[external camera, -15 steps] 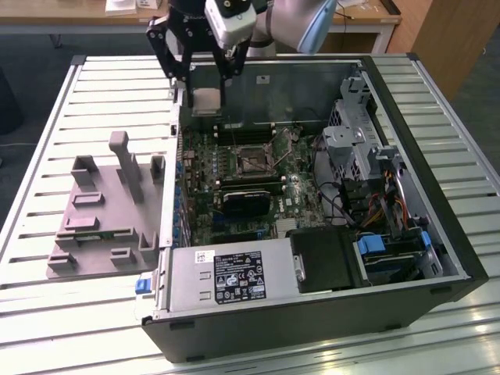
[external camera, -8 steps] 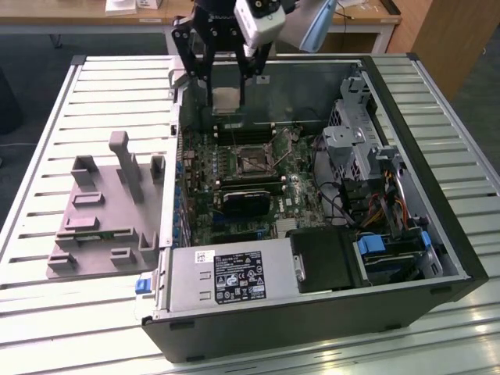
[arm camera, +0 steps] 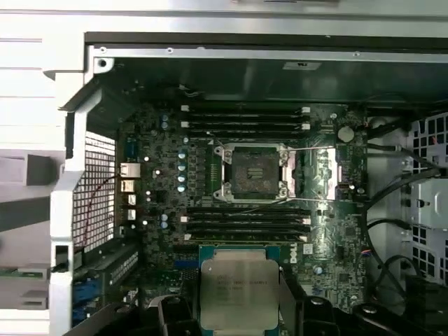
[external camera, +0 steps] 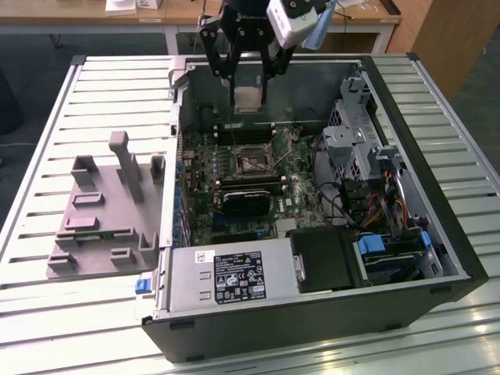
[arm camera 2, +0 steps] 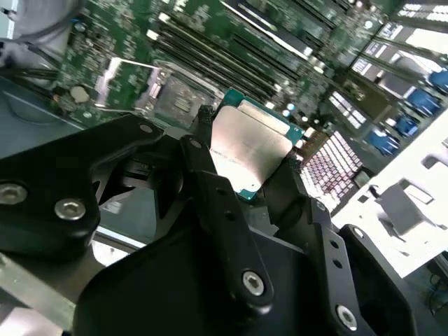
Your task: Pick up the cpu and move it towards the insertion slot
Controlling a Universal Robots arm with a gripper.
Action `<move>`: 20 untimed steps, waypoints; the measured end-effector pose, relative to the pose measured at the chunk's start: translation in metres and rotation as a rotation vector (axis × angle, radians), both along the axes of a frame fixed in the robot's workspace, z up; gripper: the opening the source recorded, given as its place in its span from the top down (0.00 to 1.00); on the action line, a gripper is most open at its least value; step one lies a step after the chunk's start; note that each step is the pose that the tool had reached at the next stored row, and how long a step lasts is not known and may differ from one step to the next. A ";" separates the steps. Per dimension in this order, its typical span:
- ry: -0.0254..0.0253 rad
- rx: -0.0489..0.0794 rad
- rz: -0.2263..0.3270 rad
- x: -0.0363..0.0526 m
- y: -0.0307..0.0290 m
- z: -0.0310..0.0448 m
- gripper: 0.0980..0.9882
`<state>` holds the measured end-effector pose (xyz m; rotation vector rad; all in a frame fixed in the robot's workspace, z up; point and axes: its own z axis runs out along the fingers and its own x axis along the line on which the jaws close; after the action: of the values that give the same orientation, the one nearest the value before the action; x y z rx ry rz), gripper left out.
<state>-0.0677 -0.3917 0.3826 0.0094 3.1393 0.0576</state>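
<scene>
My gripper (external camera: pixel 248 100) hangs over the far side of the open computer case, shut on the cpu (external camera: pixel 248 98), a flat silver square chip with a green edge. Both wrist views show the cpu (arm camera 2: pixel 246 148) (arm camera: pixel 239 292) clamped between the black fingers (arm camera 2: pixel 210 175). The insertion slot (external camera: pixel 254 158) is a square black socket with a silvery frame in the middle of the motherboard, below and nearer than the held chip in the exterior view. In the first wrist view the insertion slot (arm camera: pixel 253 173) stands open, apart from the cpu.
Black memory slots (arm camera: pixel 245 117) flank the socket on two sides. A black finned block (external camera: pixel 244 205) lies beside it. The power supply (external camera: pixel 226 277) and drive cage (external camera: pixel 367 156) fill the case's near and right parts. A grey fixture (external camera: pixel 109 207) sits on the slatted table at the exterior view's left.
</scene>
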 end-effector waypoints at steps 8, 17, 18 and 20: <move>0.0041 0.000 0.000 0.0330 0.0000 0.0000 0.51; -0.0075 -0.010 0.000 0.0356 0.0044 -0.0050 0.51; -0.0095 -0.011 0.000 0.0356 0.0058 -0.0057 0.51; -0.0124 -0.011 0.000 0.0356 0.0093 -0.0068 0.51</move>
<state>-0.0321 -0.3824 0.3758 0.0087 3.1271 0.0406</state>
